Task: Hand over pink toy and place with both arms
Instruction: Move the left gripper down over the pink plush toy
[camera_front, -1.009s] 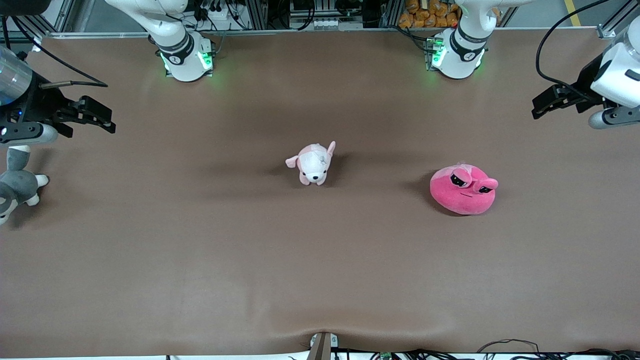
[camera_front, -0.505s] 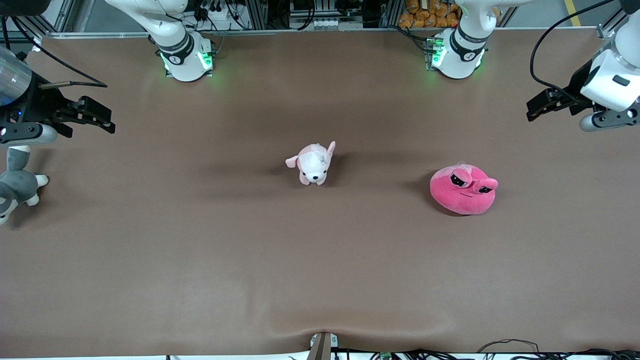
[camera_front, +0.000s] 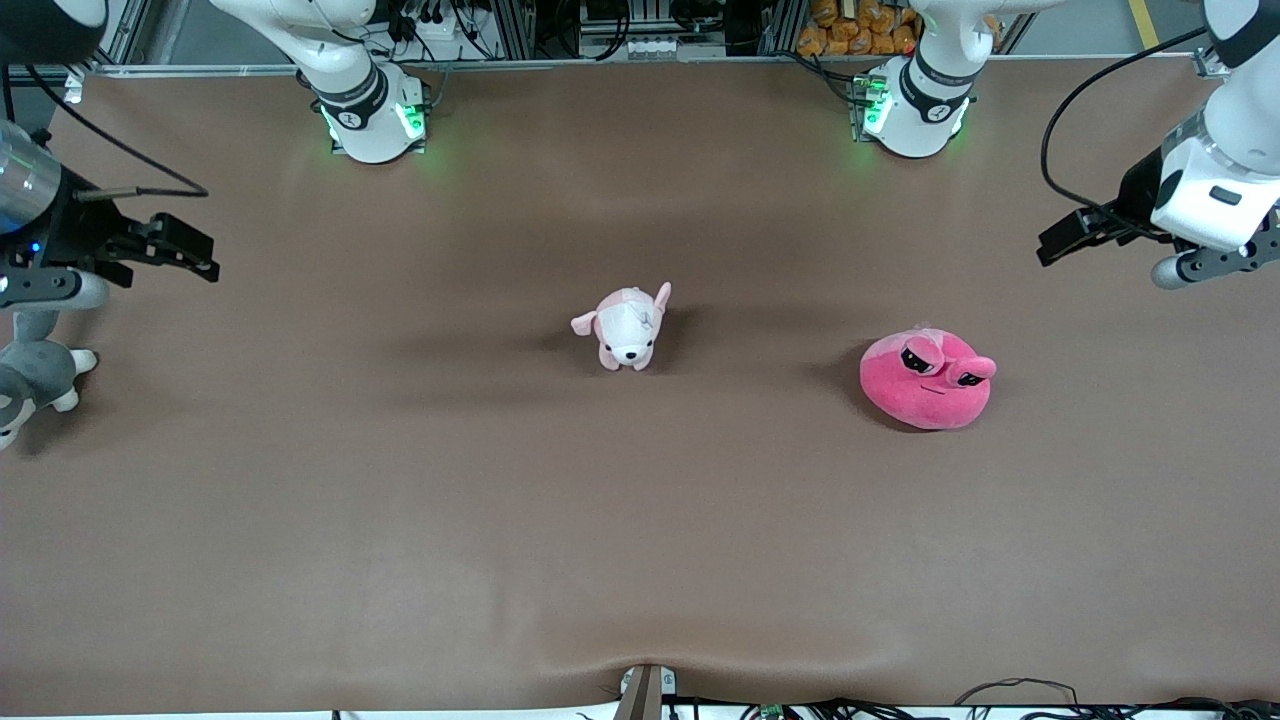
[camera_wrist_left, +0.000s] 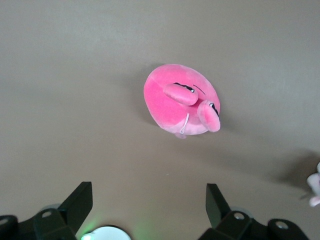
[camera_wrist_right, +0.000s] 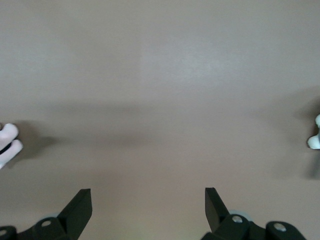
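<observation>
The pink toy (camera_front: 928, 382), a hot-pink round plush with two bulging black eyes, lies on the brown table toward the left arm's end. It also shows in the left wrist view (camera_wrist_left: 181, 100), well ahead of the fingers. My left gripper (camera_front: 1048, 250) hangs in the air over the table's edge at that end, apart from the toy; it is open and empty (camera_wrist_left: 148, 189). My right gripper (camera_front: 208, 258) hovers over the right arm's end of the table, open and empty (camera_wrist_right: 147, 192), with only bare table between its fingers.
A small pale pink-and-white puppy plush (camera_front: 625, 327) stands at the table's middle. A grey-and-white plush animal (camera_front: 30, 375) lies at the table's edge below the right gripper. The two arm bases (camera_front: 372, 115) (camera_front: 912, 110) stand along the table's back edge.
My left gripper has dropped a little. My right gripper has shifted slightly outward. The toys have not moved.
</observation>
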